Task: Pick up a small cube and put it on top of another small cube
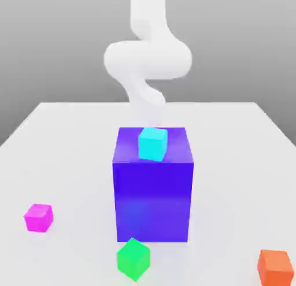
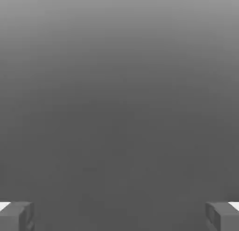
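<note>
A small cyan cube (image 1: 153, 144) rests on top of a large blue block (image 1: 152, 192) in the middle of the white table (image 1: 63, 140). Three more small cubes lie on the table: a magenta one (image 1: 38, 217) toward the exterior view's left, a green one (image 1: 133, 259) in front of the blue block, and an orange one (image 1: 276, 267) at the exterior view's right. My white arm (image 1: 147, 59) rises behind the blue block. In the hand view my gripper (image 2: 119, 217) is open, its grey fingertips (image 2: 17, 216) far apart with nothing between them, facing plain grey background.
The large blue block stands tall at the table's centre, between the arm and the green cube. The table's edges run along the far side and both sides in the exterior view.
</note>
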{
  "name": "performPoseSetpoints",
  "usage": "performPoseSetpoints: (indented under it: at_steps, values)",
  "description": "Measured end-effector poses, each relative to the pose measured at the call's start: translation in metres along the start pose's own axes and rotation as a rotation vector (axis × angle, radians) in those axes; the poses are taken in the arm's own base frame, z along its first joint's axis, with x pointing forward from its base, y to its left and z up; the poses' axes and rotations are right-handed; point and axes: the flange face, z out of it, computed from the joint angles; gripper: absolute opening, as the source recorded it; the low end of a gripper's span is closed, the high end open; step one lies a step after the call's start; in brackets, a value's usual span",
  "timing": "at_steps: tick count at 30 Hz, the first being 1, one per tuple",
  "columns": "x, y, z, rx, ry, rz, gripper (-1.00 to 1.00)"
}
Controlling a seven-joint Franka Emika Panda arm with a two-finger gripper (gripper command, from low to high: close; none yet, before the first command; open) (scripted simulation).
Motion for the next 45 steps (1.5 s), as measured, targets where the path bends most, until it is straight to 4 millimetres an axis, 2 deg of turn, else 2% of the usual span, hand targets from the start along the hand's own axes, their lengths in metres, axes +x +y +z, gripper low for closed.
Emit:
performPoseSetpoints:
  at_steps: [5,9,12,13,20,25,32,45]
  values:
    - [-0.051,0.048,0.104,-0.259,-0.206,0.101,0.0]
    - [-0.101,0.101,0.175,-0.468,-0.347,0.18,0.0]
    - [-0.131,0.134,0.223,-0.532,-0.387,0.203,0.0]
    - [-0.137,0.141,0.232,-0.537,-0.39,0.205,-1.0]
    - [-0.138,0.142,0.234,-0.537,-0.397,0.209,-1.0]
    - [-0.117,0.119,0.192,-0.541,-0.394,0.222,-1.0]
    - [-0.118,0.132,0.167,-0.604,-0.302,0.558,-1.0]
    - [-0.131,0.164,0.139,-0.707,-0.077,1.228,-1.0]
